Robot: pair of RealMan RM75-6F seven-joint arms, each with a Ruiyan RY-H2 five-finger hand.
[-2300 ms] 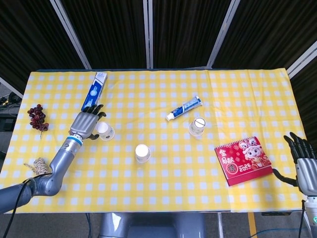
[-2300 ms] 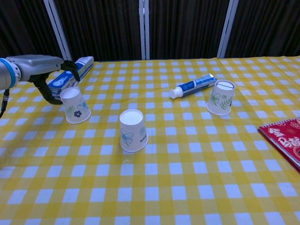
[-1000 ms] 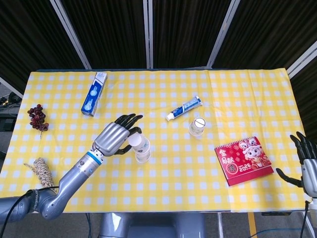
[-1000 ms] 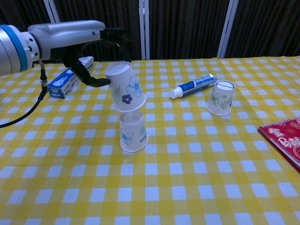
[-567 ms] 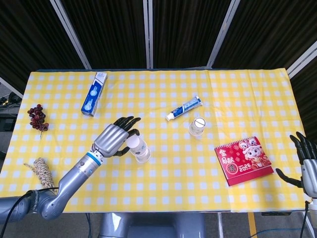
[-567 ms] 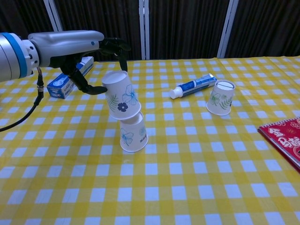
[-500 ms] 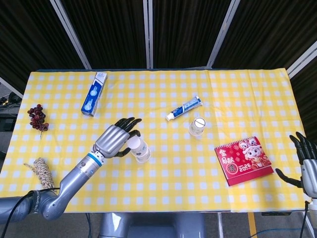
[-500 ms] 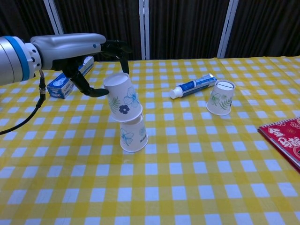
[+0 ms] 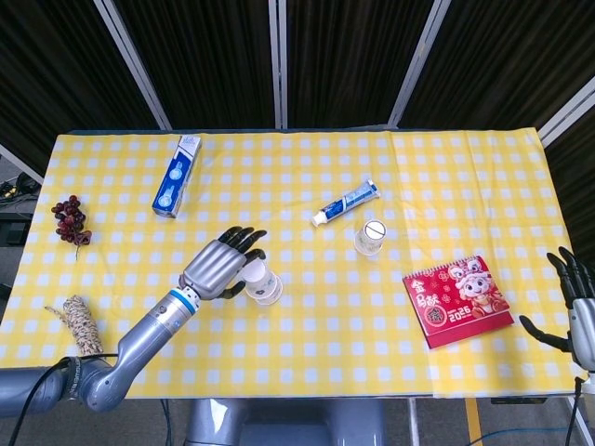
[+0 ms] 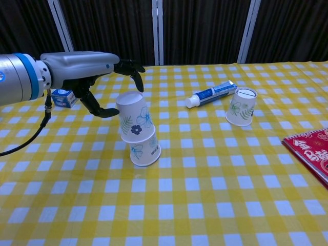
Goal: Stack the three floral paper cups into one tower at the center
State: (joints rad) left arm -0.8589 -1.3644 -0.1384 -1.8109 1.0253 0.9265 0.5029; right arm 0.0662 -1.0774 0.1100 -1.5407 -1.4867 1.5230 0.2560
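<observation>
Two floral paper cups stand upside down as a short stack at the table's centre: the top cup (image 10: 133, 117) (image 9: 259, 276) leans slightly left on the bottom cup (image 10: 145, 151). My left hand (image 10: 100, 72) (image 9: 219, 266) arches over the top cup with fingers spread; the thumb lies close by its left side and the fingertips (image 10: 138, 79) hang just above its base. The third cup (image 10: 240, 106) (image 9: 370, 238) stands alone, upside down, to the right. My right hand (image 9: 578, 311) hangs with spread fingers and nothing in it off the table's right edge.
A toothpaste tube (image 10: 211, 94) (image 9: 345, 203) lies behind the third cup. A blue box (image 9: 177, 175) (image 10: 60, 97) lies at the back left. Grapes (image 9: 68, 219) and a twine ball (image 9: 75, 312) sit at the left edge, a red calendar (image 9: 456, 300) (image 10: 310, 152) at the right.
My left hand carried the cup from the left, lowered it onto the centre cup, and its fingers have now loosened from it. The right hand barely moved.
</observation>
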